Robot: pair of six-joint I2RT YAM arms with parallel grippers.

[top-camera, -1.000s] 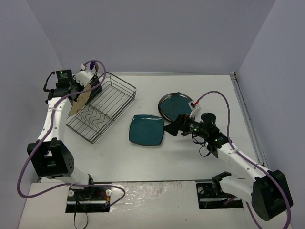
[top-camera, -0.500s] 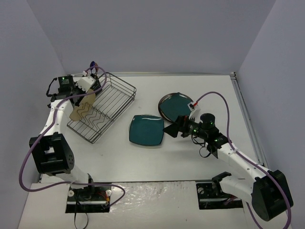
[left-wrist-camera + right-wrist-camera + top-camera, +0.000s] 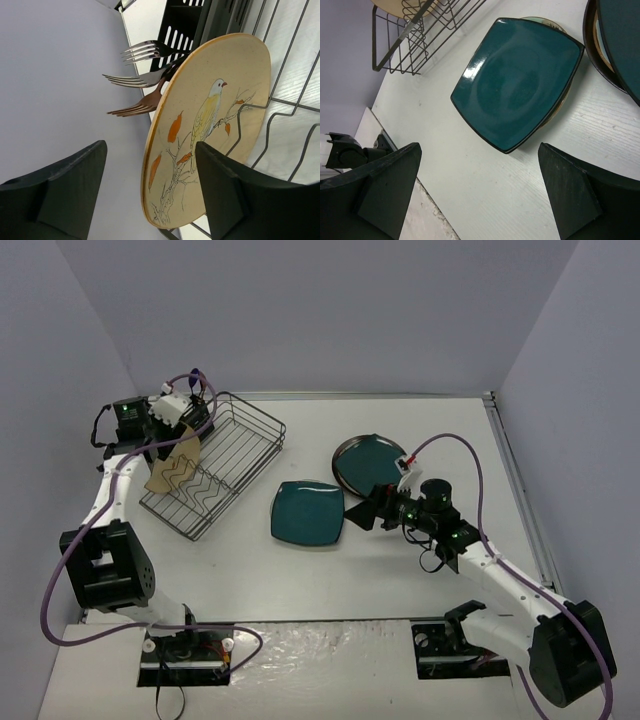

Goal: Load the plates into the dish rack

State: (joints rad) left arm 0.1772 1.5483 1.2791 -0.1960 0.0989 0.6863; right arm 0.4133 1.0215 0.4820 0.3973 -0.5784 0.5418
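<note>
The black wire dish rack [image 3: 225, 455] sits at the back left. A beige plate [image 3: 172, 468] with a bird drawing [image 3: 210, 125] stands on edge among the rack's wavy wires at its left end. My left gripper [image 3: 183, 418] is open, its jaws straddling that plate's rim [image 3: 150, 200] with a gap on the left side. A rounded-square teal plate [image 3: 308, 512] lies flat mid-table on a paler plate [image 3: 542, 23]. Another rounded-square teal plate [image 3: 368, 460] lies behind it on a round dark plate. My right gripper [image 3: 362, 508] hovers open and empty over the table [image 3: 480, 195], just right of the square plate [image 3: 520, 82].
Three forks [image 3: 145, 75] stick out of the black slotted cutlery basket [image 3: 182, 22] behind the beige plate. Rack wires [image 3: 280, 100] run to the plate's right. The left wall is close beside the rack. The table's near edge [image 3: 400, 165] is well clear of the right gripper.
My left gripper has opened and let go of the beige plate, which now stands in the rack. The left wrist shifted slightly back. The right arm has barely moved.
</note>
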